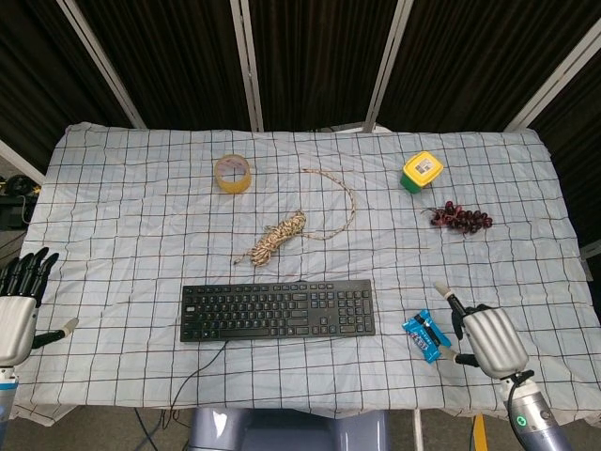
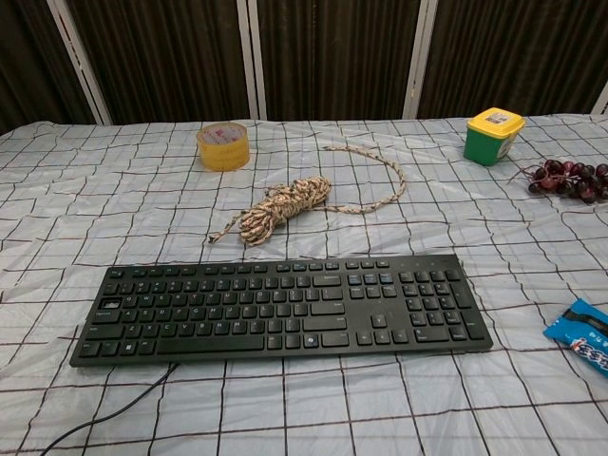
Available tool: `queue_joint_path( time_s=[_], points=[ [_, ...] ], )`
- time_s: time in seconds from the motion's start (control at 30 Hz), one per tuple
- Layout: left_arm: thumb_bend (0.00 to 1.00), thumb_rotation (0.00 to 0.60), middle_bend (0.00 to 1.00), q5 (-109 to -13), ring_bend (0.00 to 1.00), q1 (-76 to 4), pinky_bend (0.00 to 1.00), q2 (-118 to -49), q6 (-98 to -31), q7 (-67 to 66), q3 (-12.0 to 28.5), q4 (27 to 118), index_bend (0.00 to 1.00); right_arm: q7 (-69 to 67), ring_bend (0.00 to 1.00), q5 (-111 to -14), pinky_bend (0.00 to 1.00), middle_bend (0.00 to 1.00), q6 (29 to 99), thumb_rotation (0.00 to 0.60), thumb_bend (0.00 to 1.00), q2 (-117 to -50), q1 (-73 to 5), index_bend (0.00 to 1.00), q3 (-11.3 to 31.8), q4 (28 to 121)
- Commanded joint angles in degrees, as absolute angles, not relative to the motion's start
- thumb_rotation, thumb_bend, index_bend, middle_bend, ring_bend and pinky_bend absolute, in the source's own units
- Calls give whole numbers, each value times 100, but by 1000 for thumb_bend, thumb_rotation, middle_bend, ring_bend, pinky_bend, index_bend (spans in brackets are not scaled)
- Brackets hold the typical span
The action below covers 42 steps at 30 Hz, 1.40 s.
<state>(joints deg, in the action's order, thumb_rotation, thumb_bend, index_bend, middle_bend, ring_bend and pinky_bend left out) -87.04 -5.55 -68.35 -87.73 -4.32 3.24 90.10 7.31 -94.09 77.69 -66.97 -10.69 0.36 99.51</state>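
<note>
the chest view cuts off the blue snack packet (image 2: 581, 334) and grapes (image 2: 568, 180) at its right edge, and shows neither hand

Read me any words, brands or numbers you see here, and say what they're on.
None can be read.
Keyboard: key legends too small.
Blue snack packet: white lettering, blurred and cut off at the frame edge.
Yellow-lidded green tub and tape roll: printed labels, too blurred to read.

Six loose items on my table, one of each kind.

I count one black keyboard (image 1: 277, 310), and around it one coil of rope (image 1: 282, 235) just behind, one roll of yellow tape (image 1: 232, 173) behind to its left, one yellow-lidded green tub (image 1: 422, 172) and one bunch of dark grapes (image 1: 461, 219) behind to its right, one blue snack packet (image 1: 423, 335) beside its right end.
</note>
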Motion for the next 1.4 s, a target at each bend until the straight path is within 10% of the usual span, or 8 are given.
queue_joint_path(
  time_s=[0.03, 0.3, 1.4],
  points=[
    [29, 600, 0, -8699, 0, -556, 0, -6834, -8776, -416, 330, 9003, 0, 983, 791, -9379, 718, 796, 7443, 600, 191, -6743, -1254, 133, 18, 10106],
    [29, 600, 0, -8708, 0, -565, 0, -6822, -8776, -361, 340, 8982, 0, 1574, 842, -9190, 744, 828, 6848, 600, 389, -6826, -1414, 148, -185, 10302],
    [29, 600, 0, -8666, 0, -573, 0, -6806, -8779, -321, 377, 8996, 0, 3296, 857, -7756, 749, 834, 6107, 600, 446, -8008, -1658, 147, -191, 10364]
  ],
)
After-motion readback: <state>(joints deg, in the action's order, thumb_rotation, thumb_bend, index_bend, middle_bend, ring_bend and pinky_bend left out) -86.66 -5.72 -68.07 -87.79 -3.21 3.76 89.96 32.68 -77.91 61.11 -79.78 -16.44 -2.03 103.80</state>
